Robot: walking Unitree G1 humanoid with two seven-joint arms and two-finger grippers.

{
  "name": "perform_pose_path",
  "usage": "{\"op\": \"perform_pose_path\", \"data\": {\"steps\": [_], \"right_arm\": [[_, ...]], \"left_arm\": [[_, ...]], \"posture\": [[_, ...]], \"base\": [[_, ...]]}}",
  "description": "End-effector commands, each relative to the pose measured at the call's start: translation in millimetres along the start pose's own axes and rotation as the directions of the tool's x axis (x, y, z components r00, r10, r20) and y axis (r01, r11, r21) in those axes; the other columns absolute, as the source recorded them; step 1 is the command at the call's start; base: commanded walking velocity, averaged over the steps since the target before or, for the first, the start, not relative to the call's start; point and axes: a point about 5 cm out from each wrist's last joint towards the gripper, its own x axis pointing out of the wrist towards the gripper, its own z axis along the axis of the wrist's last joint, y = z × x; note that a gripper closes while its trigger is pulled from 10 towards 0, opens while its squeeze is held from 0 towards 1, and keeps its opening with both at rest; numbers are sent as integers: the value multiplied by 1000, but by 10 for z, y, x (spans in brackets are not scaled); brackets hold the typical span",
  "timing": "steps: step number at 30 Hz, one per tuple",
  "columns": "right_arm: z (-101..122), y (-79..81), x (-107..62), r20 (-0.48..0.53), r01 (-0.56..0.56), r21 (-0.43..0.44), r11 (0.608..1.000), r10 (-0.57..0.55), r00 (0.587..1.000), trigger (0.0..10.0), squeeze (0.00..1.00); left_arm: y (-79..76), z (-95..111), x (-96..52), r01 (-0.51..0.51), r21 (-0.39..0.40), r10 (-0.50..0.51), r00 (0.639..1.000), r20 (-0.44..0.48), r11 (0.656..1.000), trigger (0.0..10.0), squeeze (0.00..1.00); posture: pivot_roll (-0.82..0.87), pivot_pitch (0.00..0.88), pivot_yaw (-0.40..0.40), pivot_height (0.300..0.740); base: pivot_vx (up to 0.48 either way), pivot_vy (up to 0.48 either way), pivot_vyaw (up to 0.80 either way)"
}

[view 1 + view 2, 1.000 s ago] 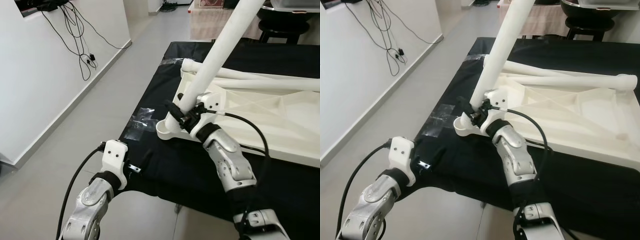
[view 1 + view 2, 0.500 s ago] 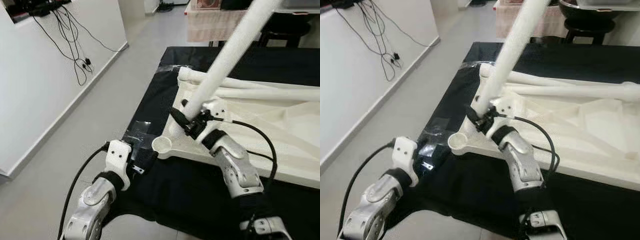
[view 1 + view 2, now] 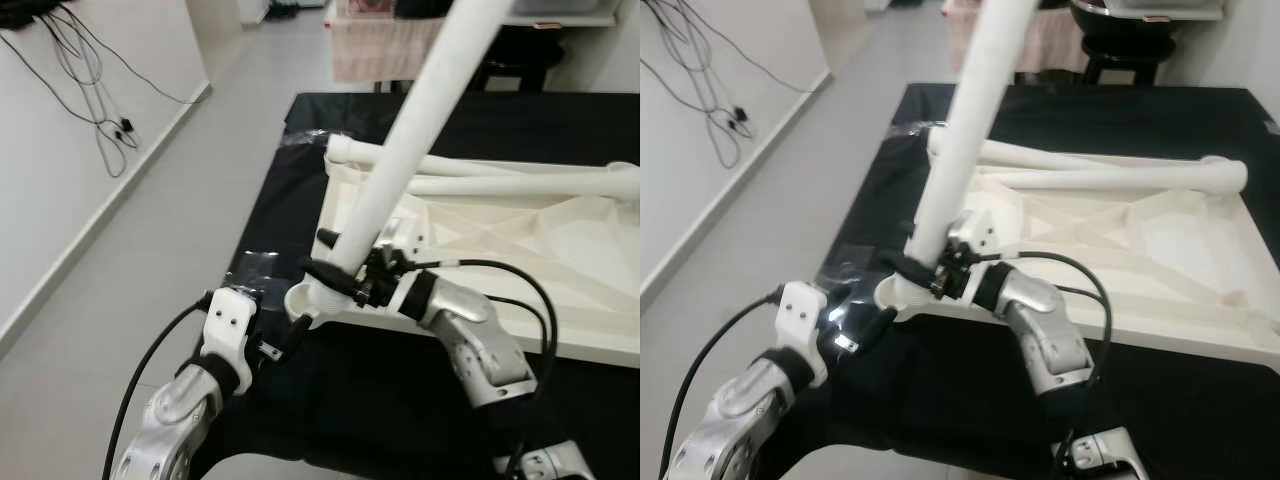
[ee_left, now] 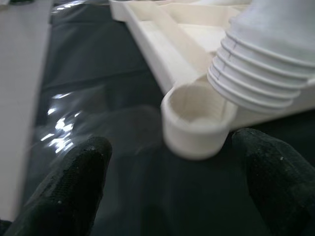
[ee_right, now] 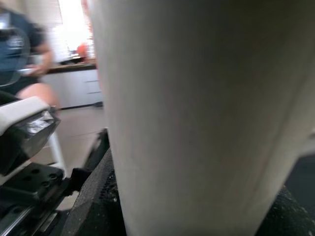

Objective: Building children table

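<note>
Floor [image 3: 130, 250]: pale grey, filling the left side of my head views, with cables [image 3: 70, 80] trailing down the white wall at upper left.
Black cloth [image 3: 400, 400]: spread across the centre and right, with a shiny taped patch [image 3: 255, 265] at its left edge.
Tabletop [image 3: 560, 250]: the white children's table top lies upside down on the cloth at centre right, its ribbed underside facing up like a shallow tray.
In the tray: two loose white legs [image 3: 500, 175] lie along its far edge, side by side.
Leg in hand [image 3: 420, 110]: a long white leg slants from upper right down to frame centre, its ribbed, threaded end [image 4: 256, 73] just above and beside the socket, not seated.
Corner socket [image 4: 194, 120]: a round open cup at the tabletop's near-left corner, hollow, resting on the cloth.
Right gripper [image 3: 345, 275]: my fingers are clenched round the slanted leg near its lower end, at frame centre.
Left gripper [image 4: 177, 167]: low in the centre-left of my head views, fingers [image 4: 74, 182] spread apart and grasping nothing, one to each side of the socket and close to it.
</note>
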Motion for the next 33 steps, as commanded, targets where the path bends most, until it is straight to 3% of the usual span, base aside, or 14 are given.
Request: {"op": "perform_pose_path", "data": {"steps": [1,7,13,18,22,33], "right_arm": [[12,49,51,3,-38,0,999,38,999,10000,0],[26,39,73,-7,-64,-4,998,64,998,10000,0],[34,-23,52,-25,-55,-19,998,55,998,10000,0],[26,-86,39,-34,1,-37,999,-3,999,10000,0],[28,-201,38,-17,122,-36,992,-123,992,10000,0],[5,-177,63,-2,144,-20,989,-144,990,10000,0]], "left_arm": [[4,-25,-50,9,10,-9,1000,-27,1000,10000,0],[-34,-35,-111,27,-3,-28,999,-29,1000,10000,0],[-52,-32,-112,32,-1,-32,999,-33,999,10000,0],[-49,-35,-106,26,11,-25,999,-37,1000,10000,0],[23,-42,-84,-30,60,33,999,-41,998,10000,0],[47,-36,-41,-42,62,44,998,-41,997,10000,0]], "posture": [[-2,150,57,740],[1,147,55,740],[-1,144,55,740],[-3,141,55,740],[-8,138,55,740],[-10,142,57,740]], "base": [[0,480,0],[0,480,0],[0,0,0],[0,0,0],[0,0,0],[0,-465,0]]}}
